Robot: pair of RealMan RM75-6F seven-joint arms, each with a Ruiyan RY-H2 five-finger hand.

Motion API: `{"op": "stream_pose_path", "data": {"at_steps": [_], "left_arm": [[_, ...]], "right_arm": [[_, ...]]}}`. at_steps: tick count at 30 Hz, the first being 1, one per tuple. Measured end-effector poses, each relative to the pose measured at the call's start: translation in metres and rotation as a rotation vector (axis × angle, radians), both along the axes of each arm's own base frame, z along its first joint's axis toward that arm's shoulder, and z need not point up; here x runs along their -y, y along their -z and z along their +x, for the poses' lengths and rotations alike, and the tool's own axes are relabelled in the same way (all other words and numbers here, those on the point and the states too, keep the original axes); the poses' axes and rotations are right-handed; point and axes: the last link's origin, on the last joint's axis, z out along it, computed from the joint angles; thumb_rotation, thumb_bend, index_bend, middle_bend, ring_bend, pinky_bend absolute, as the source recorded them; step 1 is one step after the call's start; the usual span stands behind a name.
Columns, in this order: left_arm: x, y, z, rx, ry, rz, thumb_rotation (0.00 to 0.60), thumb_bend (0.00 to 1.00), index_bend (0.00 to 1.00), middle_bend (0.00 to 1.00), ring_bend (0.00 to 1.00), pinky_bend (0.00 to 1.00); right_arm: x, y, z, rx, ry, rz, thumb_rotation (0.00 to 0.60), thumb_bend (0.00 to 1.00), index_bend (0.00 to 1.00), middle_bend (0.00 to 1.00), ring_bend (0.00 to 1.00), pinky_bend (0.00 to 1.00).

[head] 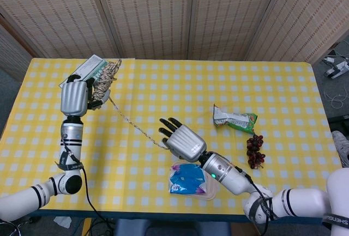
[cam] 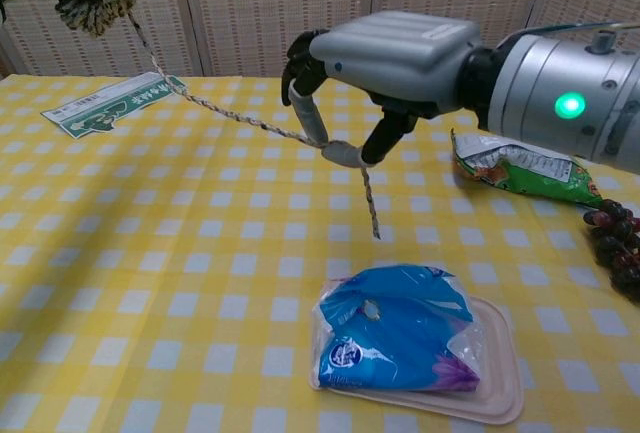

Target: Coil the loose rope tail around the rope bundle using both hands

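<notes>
A staged test room: yellow checked tablecloth [head: 163, 83] before a woven folding screen [head: 163, 12].

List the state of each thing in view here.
Rope bundle: held up by left hand.
Rope tail: pinched in right hand, end dangling.
Blue packet: lying on a tray.
Green bag: lying flat.
Grapes: lying on the table.
</notes>
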Motion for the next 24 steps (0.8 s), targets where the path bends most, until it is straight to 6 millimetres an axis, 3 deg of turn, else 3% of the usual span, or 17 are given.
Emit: {"op": "stream_pose_path", "data": {"at_steps": [13, 24], "left_arm": [[0.031, 0.037, 0.015, -0.065, 0.129, -0.111, 0.323, 0.28, 0.75, 0.83, 0.64, 0.25], [0.066, 0.058, 0.033, -0.046, 0.302, -0.178, 0.321, 0.28, 0.75, 0.83, 0.64, 0.25]], "right_arm": [[0.024, -0.046, 0.077, 0.242, -0.068, -0.057, 0.600, 0.36, 0.57, 0.25, 0.06, 0.14], [0.052, -0.045, 0.094, 0.306, -0.004, -0.080, 0.600, 0.36, 0.57, 0.24, 0.06, 0.14]]}}
